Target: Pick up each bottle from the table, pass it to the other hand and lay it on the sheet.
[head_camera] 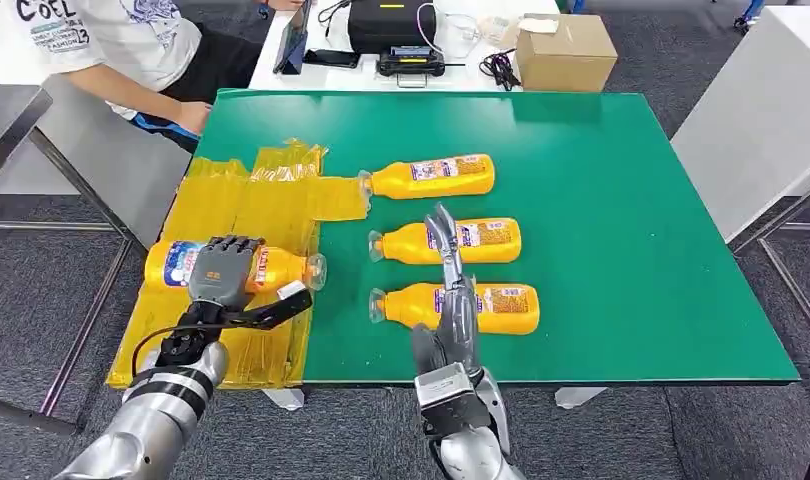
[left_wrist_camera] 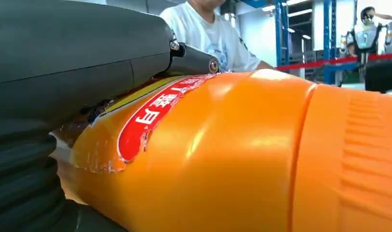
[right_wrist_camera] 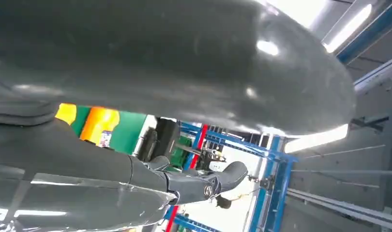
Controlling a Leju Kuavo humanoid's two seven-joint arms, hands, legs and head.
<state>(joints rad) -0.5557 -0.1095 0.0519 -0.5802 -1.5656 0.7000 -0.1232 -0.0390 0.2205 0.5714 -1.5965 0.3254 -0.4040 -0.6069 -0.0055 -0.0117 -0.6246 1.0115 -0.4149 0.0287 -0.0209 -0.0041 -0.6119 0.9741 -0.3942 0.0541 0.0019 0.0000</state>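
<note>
Head view: left hand held bottle over sheet; right hand empty, fingers extended; release should be gentle, against rolling.

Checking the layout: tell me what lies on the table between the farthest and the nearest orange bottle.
In the head view, a third orange bottle lies between the farthest bottle and the nearest bottle, with the right hand reaching over it.

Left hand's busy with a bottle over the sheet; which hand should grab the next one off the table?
Right: the right hand is open above the nearest bottle, while the left hand holds one over the sheet.
</note>
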